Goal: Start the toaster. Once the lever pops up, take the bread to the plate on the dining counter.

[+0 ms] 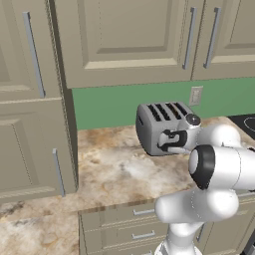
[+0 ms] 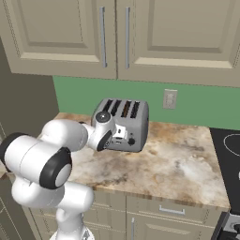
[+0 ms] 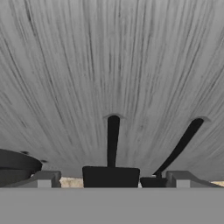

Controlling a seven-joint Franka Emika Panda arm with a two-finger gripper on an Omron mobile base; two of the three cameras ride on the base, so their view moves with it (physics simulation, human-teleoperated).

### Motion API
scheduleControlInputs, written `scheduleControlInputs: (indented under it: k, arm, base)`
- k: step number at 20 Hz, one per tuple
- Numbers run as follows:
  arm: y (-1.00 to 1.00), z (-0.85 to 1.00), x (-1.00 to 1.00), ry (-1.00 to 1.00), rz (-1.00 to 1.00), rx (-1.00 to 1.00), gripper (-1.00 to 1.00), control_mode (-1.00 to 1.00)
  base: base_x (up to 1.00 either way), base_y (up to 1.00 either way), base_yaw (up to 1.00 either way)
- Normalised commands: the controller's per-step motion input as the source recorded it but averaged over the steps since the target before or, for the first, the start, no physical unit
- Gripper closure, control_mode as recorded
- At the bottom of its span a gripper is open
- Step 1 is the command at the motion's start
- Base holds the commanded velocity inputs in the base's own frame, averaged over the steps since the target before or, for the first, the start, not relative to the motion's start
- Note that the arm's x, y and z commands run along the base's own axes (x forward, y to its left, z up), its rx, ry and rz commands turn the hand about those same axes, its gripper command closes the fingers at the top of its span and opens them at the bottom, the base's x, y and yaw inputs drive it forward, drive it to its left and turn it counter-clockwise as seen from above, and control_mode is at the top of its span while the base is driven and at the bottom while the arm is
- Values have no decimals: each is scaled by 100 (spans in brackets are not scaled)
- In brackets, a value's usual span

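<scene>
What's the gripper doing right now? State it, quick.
Gripper: open, holding nothing, fingers either side of a lever on the toaster front.

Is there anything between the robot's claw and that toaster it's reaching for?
Nothing visible. The gripper is right up against the toaster front, jaws open, with a lever directly between the fingertips and no other thing in between.

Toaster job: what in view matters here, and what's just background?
Matters:
- toaster
- its lever, low in its slot
- gripper, fingers open, right at the toaster front

Background:
- worktop
- wall outlet
- cabinets
- drawers
- stovetop
</scene>
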Motion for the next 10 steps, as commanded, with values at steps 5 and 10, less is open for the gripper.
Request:
scheduleControlInputs:
  k: [5,10]
  arm:
    - [0,-15,0,0,0,0,-100,-100]
    - [0,-12,0,0,0,0,-100,-100]
  base:
    - [0,0,0]
    - [0,0,0]
